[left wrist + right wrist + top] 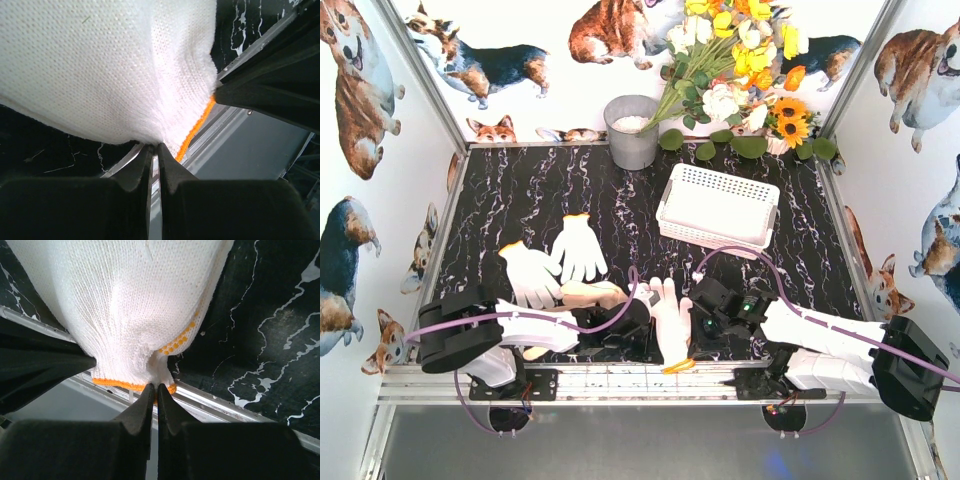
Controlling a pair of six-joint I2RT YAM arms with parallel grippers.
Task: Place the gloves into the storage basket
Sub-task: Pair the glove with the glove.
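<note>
- The left hand has its two dark fingers pressed together. Between the tips it pinches the gathered edge of a cream-white knit glove with an orange-trimmed cuff.
- The right hand is likewise closed to a narrow slit. It nips the same glove at the orange hem, where the fabric bunches into the fingertips.
- Both arms lie folded low along the near edge of the black marble-patterned table. The left reaches in from the left and the right from the right, so the two hands meet almost tip to tip at the centre, just beside each other.
- In each wrist view the other hand's dark body shows at the side, close to the cuff.
- The pinched glove stretches away from the hands across the table, fingers pointing toward the far side. Its cuff sits at the metal rail on the near edge.
- Two more white knit gloves lie flat to the left, side by side. A yellowish glove lies just below them, touching the left arm.
- The white rectangular slotted plastic basket stands on the far right part of the table, well apart from every glove.
- A grey metal bucket stands at the far edge, beside a bunch of yellow and white flowers.
</note>
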